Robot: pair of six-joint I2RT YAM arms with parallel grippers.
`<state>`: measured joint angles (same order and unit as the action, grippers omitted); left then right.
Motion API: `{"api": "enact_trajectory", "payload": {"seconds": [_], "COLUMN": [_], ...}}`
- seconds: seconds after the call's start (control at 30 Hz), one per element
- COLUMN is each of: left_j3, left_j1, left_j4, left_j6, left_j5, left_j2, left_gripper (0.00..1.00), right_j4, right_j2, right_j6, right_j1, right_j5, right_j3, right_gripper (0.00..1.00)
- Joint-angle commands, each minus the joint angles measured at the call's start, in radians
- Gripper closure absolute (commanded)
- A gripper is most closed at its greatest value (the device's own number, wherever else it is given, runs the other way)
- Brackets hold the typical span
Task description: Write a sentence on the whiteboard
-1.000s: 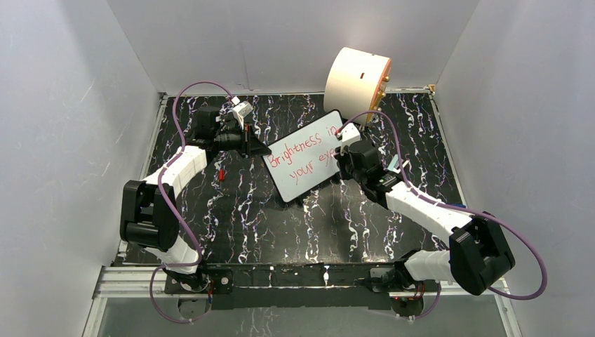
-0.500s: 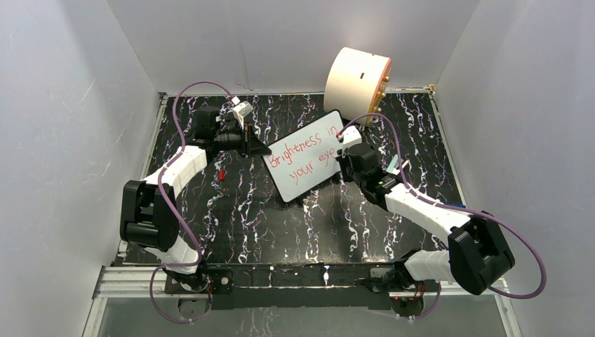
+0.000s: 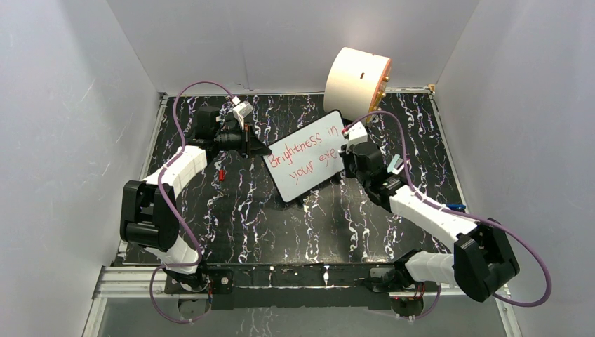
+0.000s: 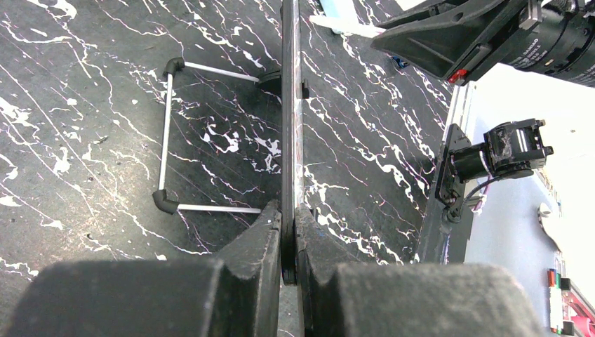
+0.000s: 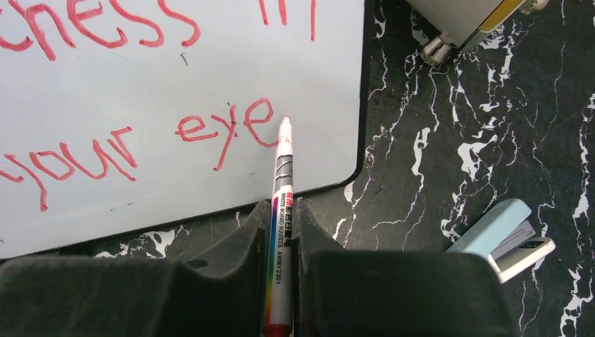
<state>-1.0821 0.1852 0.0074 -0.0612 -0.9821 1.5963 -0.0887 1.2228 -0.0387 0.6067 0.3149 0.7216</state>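
Observation:
The whiteboard [image 3: 305,156] stands tilted mid-table on a wire stand [image 4: 168,133]. Red letters [image 5: 224,130] on it read "Brightness in" and "your eye". My left gripper [image 4: 289,232] is shut on the board's left edge [image 4: 289,105], seen edge-on in the left wrist view. My right gripper [image 5: 283,217] is shut on a red whiteboard marker [image 5: 281,210]. The marker's tip [image 5: 285,122] is at the board face just right of the last "e"; I cannot tell if it touches. In the top view the right gripper [image 3: 349,144] is at the board's right end and the left gripper [image 3: 261,149] at its left end.
A big cream cylinder [image 3: 356,77] stands at the back right, behind the board. A light blue and white stapler [image 5: 502,235] lies on the black marbled table [image 3: 281,217] right of the right gripper. A small red cap [image 3: 221,173] lies near the left arm. White walls enclose the table.
The right gripper with the marker has shifted a little to the right along the board's second line. The left arm and the board have not moved.

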Motion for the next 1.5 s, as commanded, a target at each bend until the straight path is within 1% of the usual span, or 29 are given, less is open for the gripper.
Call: {"api": "enact_trajectory", "payload": {"seconds": [0.0,0.27,0.97,1.47], "left_j3": [0.023,0.023,0.022,0.024], "left_j1": [0.033,0.032,0.032,0.032], "left_j4": [-0.105,-0.105,-0.105,-0.106], "left_j6": [0.057,0.057,0.057,0.057], "left_j5": [0.082,0.083,0.082,0.083], "left_j2": [0.049,0.050,0.051,0.051], "left_gripper": [1.00,1.00,1.00,1.00], "right_j4": [-0.079,-0.104,-0.138,-0.083], "right_j2": [-0.023,0.005,0.036,0.022], "right_j6": [-0.002,0.000,0.008,0.005], "right_j1": [-0.021,-0.047,-0.053,-0.053], "right_j5": [0.001,-0.031,-0.074,-0.133], "right_j3": [0.008,0.023,0.045,0.033], "right_gripper": [1.00,1.00,1.00,1.00]}}
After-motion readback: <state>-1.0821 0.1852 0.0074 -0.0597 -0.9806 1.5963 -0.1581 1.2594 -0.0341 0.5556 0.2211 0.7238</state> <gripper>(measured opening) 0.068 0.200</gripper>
